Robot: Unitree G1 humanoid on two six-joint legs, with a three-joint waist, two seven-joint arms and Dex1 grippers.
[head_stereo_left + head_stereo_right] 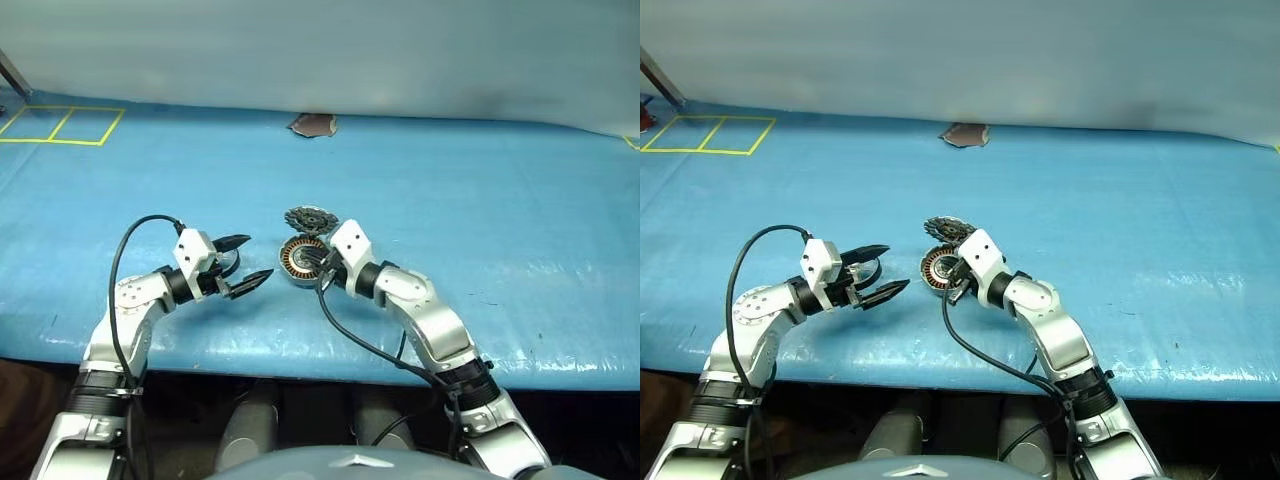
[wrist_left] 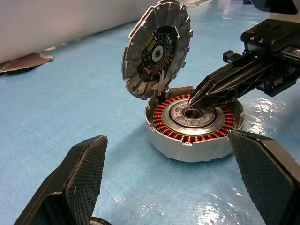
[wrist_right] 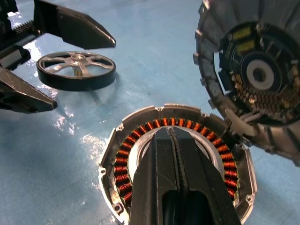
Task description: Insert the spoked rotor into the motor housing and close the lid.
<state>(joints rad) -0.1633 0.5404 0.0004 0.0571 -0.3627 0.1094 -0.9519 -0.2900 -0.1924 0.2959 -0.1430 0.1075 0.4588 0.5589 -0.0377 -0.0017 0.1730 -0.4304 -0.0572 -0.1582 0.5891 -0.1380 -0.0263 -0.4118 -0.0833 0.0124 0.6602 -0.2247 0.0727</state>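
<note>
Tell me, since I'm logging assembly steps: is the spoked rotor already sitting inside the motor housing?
No, the spoked rotor lies on the blue table, apart from the motor housing.

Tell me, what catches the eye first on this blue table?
The open motor housing in the middle of the blue table, its ring of copper windings bare and its lid standing up at the far edge. The right gripper, shut, points its tips at the housing's silver hub. Beside it lies the spoked rotor, between the wide-open fingers of the left gripper.
</note>
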